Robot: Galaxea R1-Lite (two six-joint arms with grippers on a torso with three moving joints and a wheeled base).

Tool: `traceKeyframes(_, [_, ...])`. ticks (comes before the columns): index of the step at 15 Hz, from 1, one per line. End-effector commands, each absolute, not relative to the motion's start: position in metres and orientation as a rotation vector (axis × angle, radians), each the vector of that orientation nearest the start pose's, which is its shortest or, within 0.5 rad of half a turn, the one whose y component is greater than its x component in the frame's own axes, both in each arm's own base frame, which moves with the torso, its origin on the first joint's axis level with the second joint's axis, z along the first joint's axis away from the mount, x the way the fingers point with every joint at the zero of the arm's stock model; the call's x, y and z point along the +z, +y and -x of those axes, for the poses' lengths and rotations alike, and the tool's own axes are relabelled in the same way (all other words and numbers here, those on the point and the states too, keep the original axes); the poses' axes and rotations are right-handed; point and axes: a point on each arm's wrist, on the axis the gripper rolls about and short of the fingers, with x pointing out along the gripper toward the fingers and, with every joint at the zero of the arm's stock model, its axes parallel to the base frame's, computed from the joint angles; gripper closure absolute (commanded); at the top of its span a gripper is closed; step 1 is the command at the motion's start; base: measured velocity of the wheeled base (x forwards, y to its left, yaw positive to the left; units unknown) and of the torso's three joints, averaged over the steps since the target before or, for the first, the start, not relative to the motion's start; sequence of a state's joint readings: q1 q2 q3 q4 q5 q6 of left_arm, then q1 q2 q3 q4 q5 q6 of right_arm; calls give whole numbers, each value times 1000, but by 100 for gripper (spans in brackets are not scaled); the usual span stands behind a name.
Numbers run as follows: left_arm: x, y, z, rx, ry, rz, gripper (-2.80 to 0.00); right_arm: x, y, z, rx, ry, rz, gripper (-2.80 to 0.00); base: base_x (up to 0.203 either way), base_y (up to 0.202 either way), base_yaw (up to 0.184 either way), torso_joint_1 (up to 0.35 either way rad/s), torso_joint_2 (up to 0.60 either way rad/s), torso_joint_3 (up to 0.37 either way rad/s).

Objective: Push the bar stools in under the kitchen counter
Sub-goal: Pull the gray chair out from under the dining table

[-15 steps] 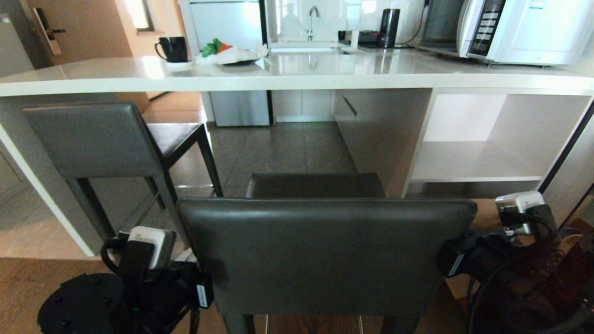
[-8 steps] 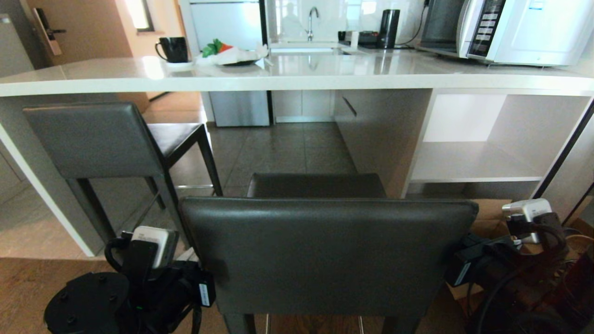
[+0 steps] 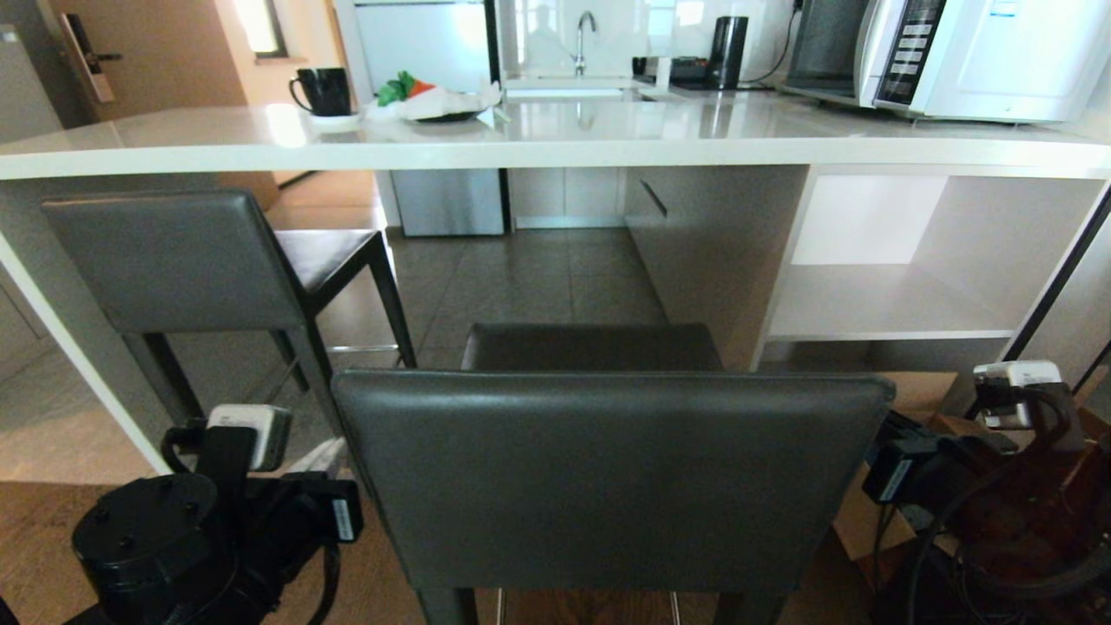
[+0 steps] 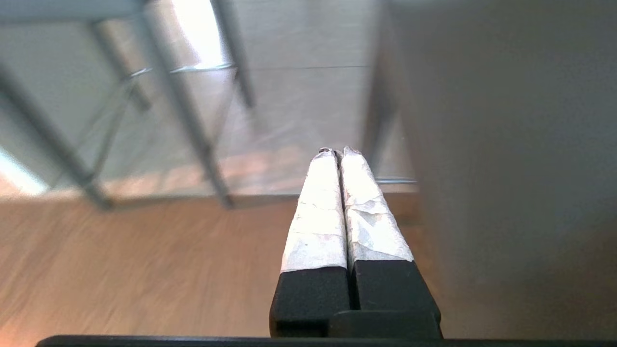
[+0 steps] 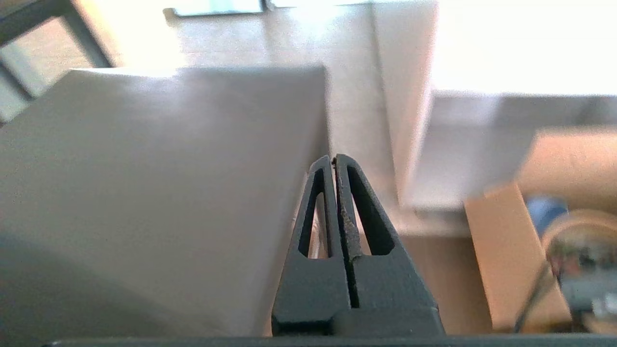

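Near bar stool [image 3: 608,477] stands directly in front of the camera, backrest toward the robot, seat short of the front edge of the worktop [image 3: 555,139]; not under it. Second bar stool [image 3: 187,260] stands toward the worktop's left end, just beside the white slab leg [image 3: 78,347], backrest below the worktop's front edge and seat reaching under it.

Left gripper [image 4: 337,152] low, beside the left edge of the near stool's backrest, apart from it; the two tape-wrapped fingers [image 4: 315,217] are pressed together, nothing between them. Wood floor and the second stool's legs lie beyond the tips.

Right gripper [image 5: 334,158] low, off the right edge of the same backrest, no contact visible; its black fingers [image 5: 366,217] are likewise pressed together and empty. A cardboard box [image 5: 511,260] sits on the floor past it.

On the worktop: black mug [image 3: 324,91] toward the far left, plate of food [image 3: 434,102] beside it, microwave [image 3: 955,52] at the far right corner.
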State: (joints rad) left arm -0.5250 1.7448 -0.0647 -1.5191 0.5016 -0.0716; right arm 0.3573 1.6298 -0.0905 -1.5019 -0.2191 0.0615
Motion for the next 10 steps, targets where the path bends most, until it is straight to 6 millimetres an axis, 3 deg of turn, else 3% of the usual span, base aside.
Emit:
traceKeyframes(1, [101, -77, -176, 21, 131, 15, 0, 118, 57, -186, 101, 63, -66, 0, 0, 0, 0, 0, 0, 0])
traceKeyframes(3, [110, -72, -168, 15, 91, 36, 0, 125, 54, -175, 102, 29, -77, 0, 0, 0, 0, 0, 0, 0])
traceKeyframes(6, [139, -62, -149, 14, -58, 76, 0, 142, 46, -154, 105, -60, -75, 0, 0, 0, 0, 0, 0, 0])
traceKeyframes(10, [165, -37, -121, 97, -199, 35, 0, 163, 32, -114, 95, -149, -42, 0, 0, 0, 0, 0, 0, 0])
